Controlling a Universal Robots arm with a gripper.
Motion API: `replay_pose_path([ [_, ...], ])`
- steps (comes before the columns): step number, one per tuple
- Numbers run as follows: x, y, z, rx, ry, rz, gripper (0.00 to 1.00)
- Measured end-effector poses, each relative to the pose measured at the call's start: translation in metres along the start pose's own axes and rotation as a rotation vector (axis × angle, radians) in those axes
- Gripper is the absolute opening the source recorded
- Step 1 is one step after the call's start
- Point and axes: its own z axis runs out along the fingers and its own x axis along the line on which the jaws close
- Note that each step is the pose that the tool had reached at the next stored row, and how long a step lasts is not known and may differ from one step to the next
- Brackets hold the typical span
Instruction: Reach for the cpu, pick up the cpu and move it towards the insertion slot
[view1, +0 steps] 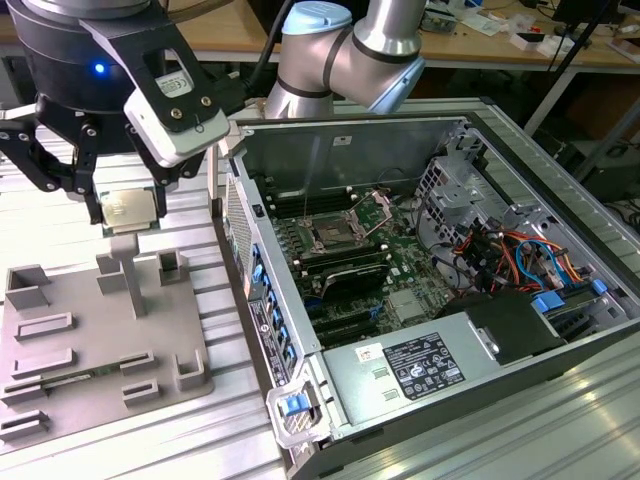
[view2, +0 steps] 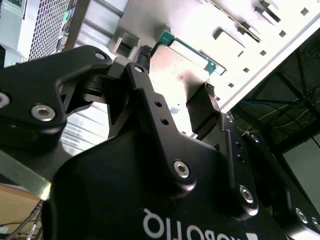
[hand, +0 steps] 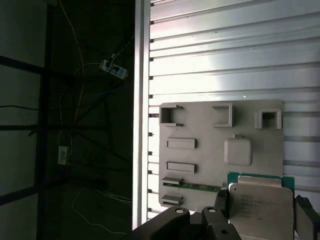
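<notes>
The cpu (view1: 132, 210), a thin square chip with a silvery face and green edge, hangs above the far end of the grey tray (view1: 60, 350). My gripper (view1: 130, 203) is shut on it, one black finger on each side. In both wrist views the cpu (view2: 180, 70) (hand: 260, 205) sits clamped between the fingers (view2: 205, 105) (hand: 221, 210), lifted off the tray (hand: 200, 130). The insertion slot (view1: 330, 237), a square socket with a shiny frame and dark centre, lies on the motherboard inside the open computer case, to the exterior view's right of the gripper.
The open computer case (view1: 450, 130) stands beside the tray, its side wall between the gripper and the socket. Memory slots (view1: 345, 270), a power supply (view1: 420, 365) and coloured cables (view1: 510, 255) fill it. Grey upright blocks (view1: 130, 285) rise from the tray. The ribbed metal table (hand: 225, 50) lies beneath.
</notes>
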Motion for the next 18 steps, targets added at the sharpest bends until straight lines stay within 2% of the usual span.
replay_pose_path([
  [4, -0.0027, -0.0001, 0.0, -0.0002, -0.0001, 0.0, 0.55],
  [12, -0.0131, -0.0005, 0.0002, -0.0001, 0.0, 0.0, 0.55],
  [18, -0.0152, -0.0005, 0.0003, -0.0001, 0.0, 0.0, 0.55],
])
